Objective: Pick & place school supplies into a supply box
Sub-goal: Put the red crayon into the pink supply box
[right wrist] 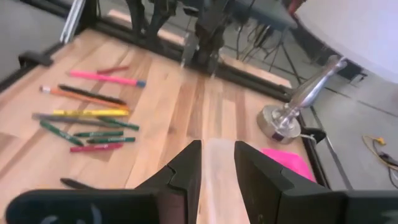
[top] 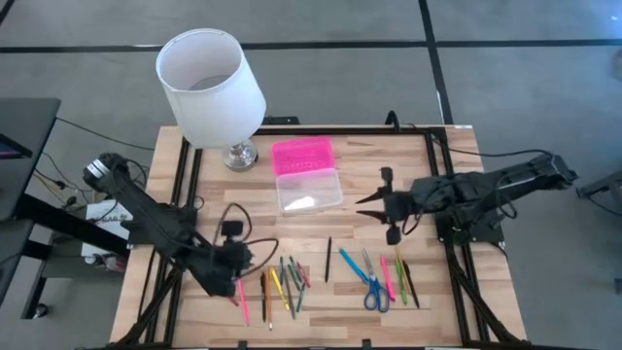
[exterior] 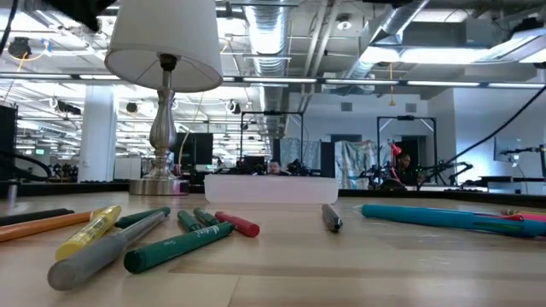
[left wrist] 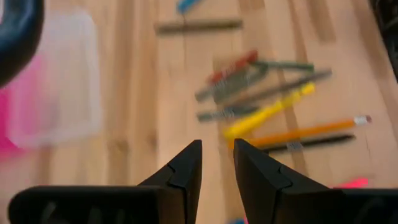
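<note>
Pens and pencils lie in two loose groups on the near half of the wooden table (top: 457, 160). The box (top: 307, 189) sits near the table's middle, just beside the lamp (top: 211, 89); its pink lid (top: 301, 156) is folded open flat behind the clear base. Something pale shows in the base in the high view, but what it is cannot be told. The left group (top: 282, 284) holds a pink pen (top: 241, 301), an orange pencil, a yellow marker (left wrist: 268, 112), several green pens and a grey one, close together and partly overlapping. A single dark pen (top: 328, 259) lies apart between the two groups. The right group has a teal pen (top: 353, 266), the blue-handled scissors (top: 373, 285), another pink pen (top: 387, 277) and a few green and dark ones beside it. The left gripper (top: 240, 261) hangs well above the table at the edge of the left group, its fingers a narrow gap apart with nothing between them. The right gripper (top: 387, 205) hovers just to the right of the box, its fingers likewise slightly apart and holding nothing.
</note>
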Robot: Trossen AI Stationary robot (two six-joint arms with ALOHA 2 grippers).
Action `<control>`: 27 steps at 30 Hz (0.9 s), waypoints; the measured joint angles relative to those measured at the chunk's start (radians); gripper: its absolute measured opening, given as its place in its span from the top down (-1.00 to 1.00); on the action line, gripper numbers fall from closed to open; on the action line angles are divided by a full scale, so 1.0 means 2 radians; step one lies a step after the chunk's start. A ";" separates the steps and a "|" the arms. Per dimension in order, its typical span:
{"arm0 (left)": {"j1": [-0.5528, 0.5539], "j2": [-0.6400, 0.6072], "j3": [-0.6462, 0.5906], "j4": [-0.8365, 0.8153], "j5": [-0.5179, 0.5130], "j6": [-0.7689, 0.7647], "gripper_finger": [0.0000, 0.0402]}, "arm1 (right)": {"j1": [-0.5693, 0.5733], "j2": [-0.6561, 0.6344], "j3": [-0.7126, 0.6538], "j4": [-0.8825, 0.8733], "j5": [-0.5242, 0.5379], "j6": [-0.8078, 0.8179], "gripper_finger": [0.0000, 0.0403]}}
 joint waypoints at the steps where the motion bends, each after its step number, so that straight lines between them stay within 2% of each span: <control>1: -0.003 0.011 0.000 -0.006 0.011 -0.017 0.57 | 0.003 0.008 0.004 -0.003 0.001 0.000 0.54; 6: -0.004 0.073 0.000 -0.012 0.068 -0.039 0.57 | 0.010 0.020 0.006 -0.003 0.002 0.000 0.54; 13: -0.003 0.139 0.000 -0.024 0.112 -0.041 0.57 | 0.024 0.023 0.007 -0.003 -0.003 0.015 0.54; 20: -0.015 0.150 0.000 -0.022 0.157 -0.123 0.57 | 0.046 0.023 0.007 -0.005 -0.003 0.022 0.54; 27: -0.074 0.150 -0.001 -0.014 0.150 -0.212 0.57 | 0.068 0.023 0.007 -0.017 -0.003 0.022 0.54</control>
